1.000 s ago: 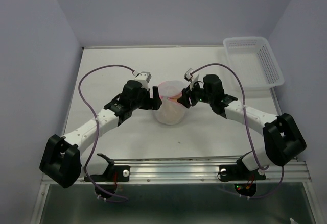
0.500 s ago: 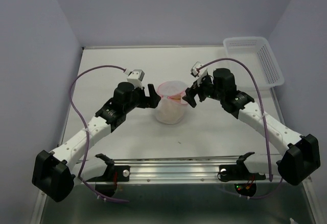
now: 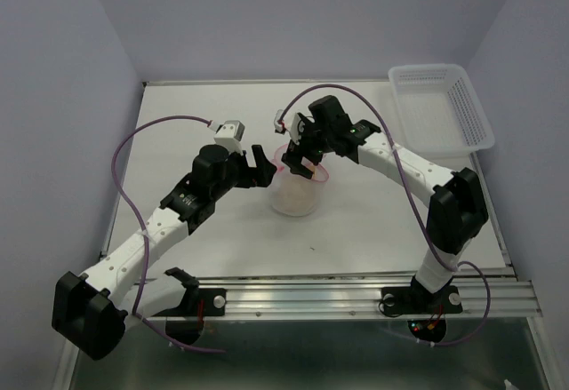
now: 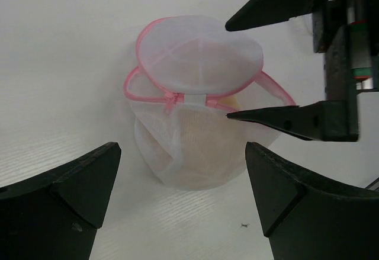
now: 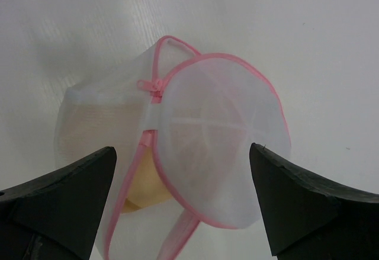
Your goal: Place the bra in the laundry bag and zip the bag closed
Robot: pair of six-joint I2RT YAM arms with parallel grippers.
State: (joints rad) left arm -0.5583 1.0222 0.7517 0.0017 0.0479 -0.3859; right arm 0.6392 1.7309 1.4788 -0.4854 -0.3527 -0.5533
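- Although the soft tan-peach bra is already bagged, the zip is not yet run. Top view: the round translucent white mesh laundry bag with pink rim [image 3: 295, 193] stands directly under the right gripper [image 3: 300, 155] and just ahead of the left gripper [image 3: 264, 166]. Step judged: closing.
- Top view, pose: the left arm stretches low and diagonal from its base, with its wrist level with the bag's side. The right arm reaches out, then folds back at the elbow, so its wrist tips down over the rim. A white plastic lattice basket [image 3: 427, 70] sits well behind the right forearm, not involved.
- Left wrist view: the left gripper [image 4: 183, 147] is spread wide and grips nothing, with the bag centred ahead between its fingers. The bra [image 4: 195, 153] shows through the mesh of the lower body. The round lid flap [image 4: 201, 58] stands hinged up and the rim gapes. The pink zipper pull [image 4: 173, 99] sits by the white tab. The right gripper's black fingers [image 4: 284, 119] enter from the right, spread, one above the lid and one at rim height. Contact with the bag: cannot tell.
- Right wrist view: the right gripper [image 5: 182, 148] is spread, with the bag below and between its fingers. The lid lies toward its right finger, and the bra is in the opening toward its left.
- Next move (judgement): fold the lid down, pin the body with one gripper, then pinch the small pull and drag it round the rim. Soft mesh may buckle.
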